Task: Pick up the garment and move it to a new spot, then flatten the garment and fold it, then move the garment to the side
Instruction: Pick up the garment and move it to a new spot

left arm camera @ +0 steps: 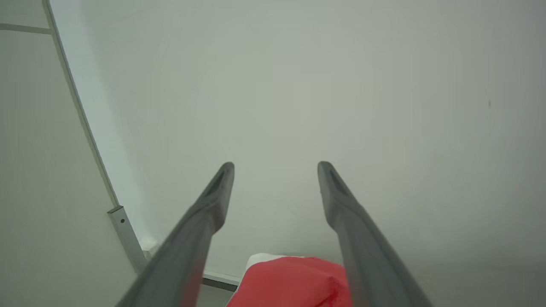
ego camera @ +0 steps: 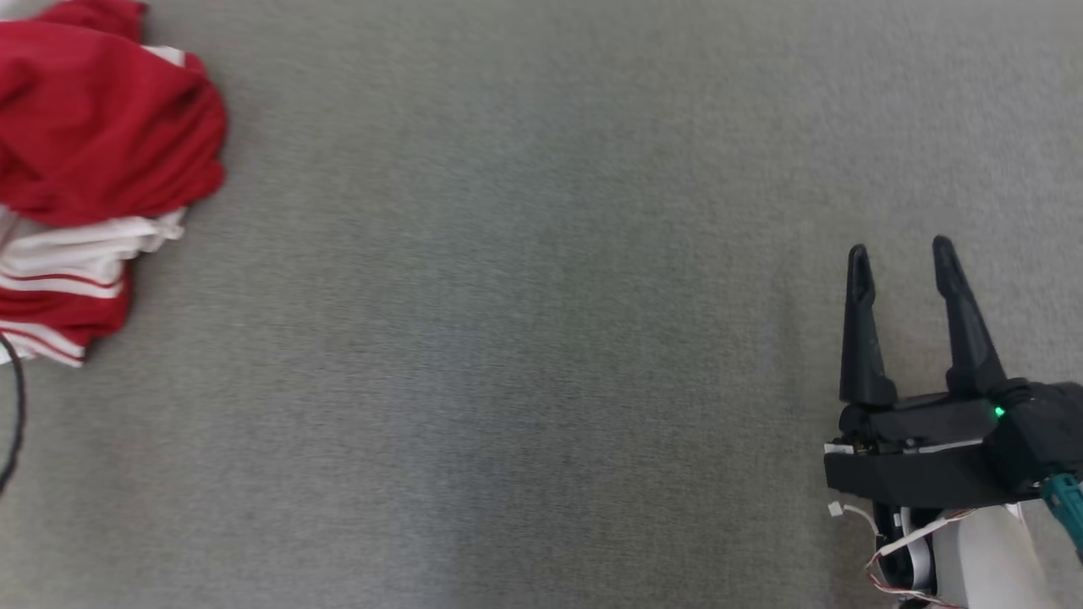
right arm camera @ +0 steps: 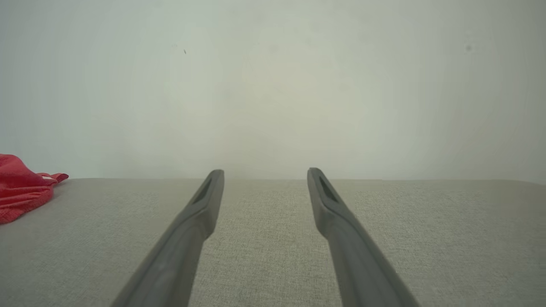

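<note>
At the upper left of the head view, the garment is deep red, with white panels and thin red-and-white stripes along its lower folds. The bench is mid-grey with a fine woven texture, and looks more beige in the right wrist view. At the lower right, the right gripper is matt black, with a small green light, a teal connector, red and white wires and a white forearm. A black cable curves along the left edge. In the left wrist view, the left gripper shows dark grey against a pale greenish-white wall, with a silver-grey strip at the lower left.
</note>
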`<state>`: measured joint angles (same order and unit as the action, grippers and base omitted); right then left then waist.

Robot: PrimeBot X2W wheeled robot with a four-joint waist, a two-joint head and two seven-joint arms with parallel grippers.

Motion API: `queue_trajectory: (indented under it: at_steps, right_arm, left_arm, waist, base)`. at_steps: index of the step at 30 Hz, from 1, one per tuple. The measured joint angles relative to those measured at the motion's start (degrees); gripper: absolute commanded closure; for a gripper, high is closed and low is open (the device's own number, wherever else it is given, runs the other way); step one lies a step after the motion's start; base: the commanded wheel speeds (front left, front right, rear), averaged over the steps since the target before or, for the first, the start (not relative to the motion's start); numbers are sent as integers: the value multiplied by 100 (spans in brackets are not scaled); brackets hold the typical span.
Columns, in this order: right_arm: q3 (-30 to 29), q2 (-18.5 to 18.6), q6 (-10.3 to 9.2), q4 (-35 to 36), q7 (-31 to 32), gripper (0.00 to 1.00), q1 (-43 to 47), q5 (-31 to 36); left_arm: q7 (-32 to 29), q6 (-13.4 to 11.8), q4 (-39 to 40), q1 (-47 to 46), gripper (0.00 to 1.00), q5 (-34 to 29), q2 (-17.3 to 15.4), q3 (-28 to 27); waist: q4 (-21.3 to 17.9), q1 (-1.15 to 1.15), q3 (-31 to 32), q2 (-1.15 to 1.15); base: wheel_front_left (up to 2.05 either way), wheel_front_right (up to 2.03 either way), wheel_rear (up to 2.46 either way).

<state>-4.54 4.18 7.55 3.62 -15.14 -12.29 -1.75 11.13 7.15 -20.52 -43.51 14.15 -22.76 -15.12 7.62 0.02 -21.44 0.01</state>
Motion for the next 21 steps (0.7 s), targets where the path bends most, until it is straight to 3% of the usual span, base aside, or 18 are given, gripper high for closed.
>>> queue_trajectory:
  at_steps: [13, 18, 21]
  right_arm:
    - [-82, 2, 0, 512, 1, 0, -120, -34]
    - [-96, 1, 0, 563, 0, 0, -124, -52]
    - [-82, -2, 0, 625, 0, 0, -127, -51]
  left_arm:
    - [-947, -5, -1377, -848, 0, -103, -689, 283]
    - [-1512, -7, -1872, -900, 0, -121, -809, 450]
    - [-2195, -1, -2230, -925, 0, -58, -869, 569]
  waist:
    - [-629, -1, -854, 0]
    - [-739, -1, -962, 0]
    - [-744, -2, -936, 0]
  base:
    - [0, 0, 0]
    - [0, 0, 0]
    - [0, 0, 0]
